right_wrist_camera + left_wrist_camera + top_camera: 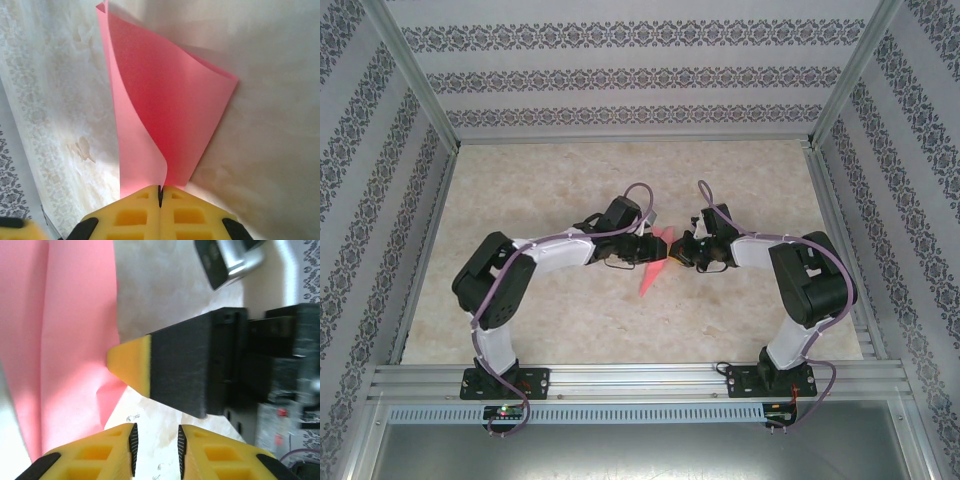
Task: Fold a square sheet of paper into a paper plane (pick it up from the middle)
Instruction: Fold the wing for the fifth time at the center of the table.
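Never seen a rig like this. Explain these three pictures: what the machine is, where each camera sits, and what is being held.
These are two robot arms bolted at the near edge of a pale marbled table, each ending in a two-finger gripper. The wide picture looks down from above and behind them. The other two come from small cameras on the wrists, so the yellow fingers at the bottom are each arm's own. Between the arms is a pink sheet of paper, curled over on itself, not yet a plane. The right gripper is shut, pinching one end of it. The left gripper is slightly open beside the sheet, with nothing between its fingers.
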